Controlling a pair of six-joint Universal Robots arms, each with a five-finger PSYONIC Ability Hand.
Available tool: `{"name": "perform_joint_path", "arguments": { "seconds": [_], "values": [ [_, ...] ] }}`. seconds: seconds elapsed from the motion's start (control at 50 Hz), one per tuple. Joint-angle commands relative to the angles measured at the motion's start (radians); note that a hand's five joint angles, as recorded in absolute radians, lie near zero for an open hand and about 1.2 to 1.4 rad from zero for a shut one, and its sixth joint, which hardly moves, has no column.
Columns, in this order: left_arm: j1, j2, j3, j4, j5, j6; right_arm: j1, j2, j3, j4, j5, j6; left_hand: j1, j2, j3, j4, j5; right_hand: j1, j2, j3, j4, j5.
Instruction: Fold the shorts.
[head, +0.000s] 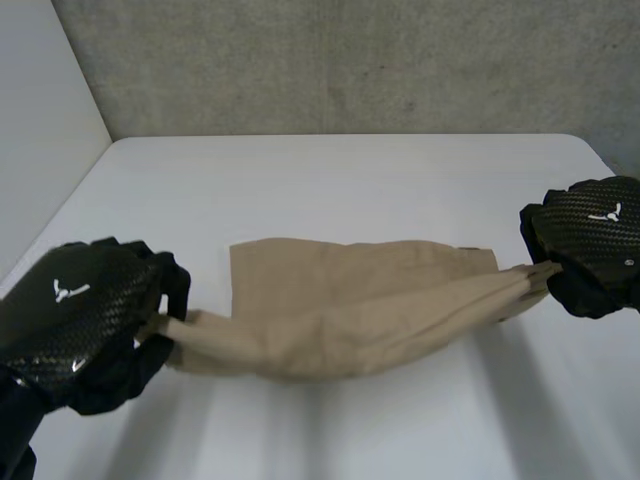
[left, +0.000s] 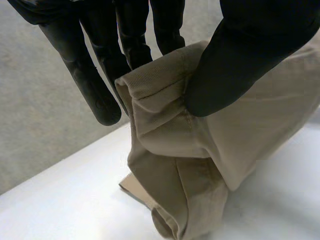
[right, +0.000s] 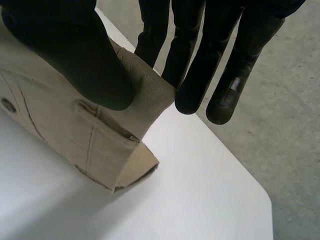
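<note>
For an even fold, equal tension is advised on the one pair of shorts, stretched over the 6 o'clock half of the surface and pinched by two robot hands, the left robot hand at its 9 o'clock end, the right robot hand at its 3 o'clock end.

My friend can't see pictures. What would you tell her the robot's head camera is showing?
Tan shorts are stretched out over a white table. The left hand pinches one end and the right hand pinches the other. The cloth sags in the middle.
</note>
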Motion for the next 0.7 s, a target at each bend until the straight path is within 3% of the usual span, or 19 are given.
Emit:
{"name": "perform_joint_path", "arguments": {
  "seconds": [0.02,0.2,0.3,0.5,0.7],
  "values": [
    [0.021,-0.18,-0.038,0.085,0.039,0.005,0.001,0.082,0.039,0.029,-0.026,-0.058,0.26,0.198,0.208,0.202,0.242,0.449,0.218,0.212,0.204,0.234],
    [0.027,-0.549,0.113,0.267,0.03,0.04,0.009,0.363,-0.013,-0.04,-0.009,-0.112,0.26,0.198,0.208,0.202,0.242,0.449,0.218,0.212,0.204,0.234],
    [0.027,-0.773,0.27,0.297,-0.001,0.111,0.014,0.536,-0.131,-0.098,0.053,-0.101,0.26,0.198,0.208,0.202,0.242,0.449,0.218,0.212,0.204,0.234],
    [0.024,-1.201,0.738,0.291,-0.147,0.172,0.057,0.779,-0.363,-0.225,0.191,-0.072,0.26,0.198,0.208,0.202,0.242,0.449,0.218,0.212,0.204,0.234],
    [0.005,-1.379,0.933,0.314,-0.144,0.205,0.093,0.921,-0.458,-0.449,0.245,-0.072,0.26,0.198,0.208,0.202,0.242,0.449,0.218,0.212,0.204,0.234]
  ]
}}
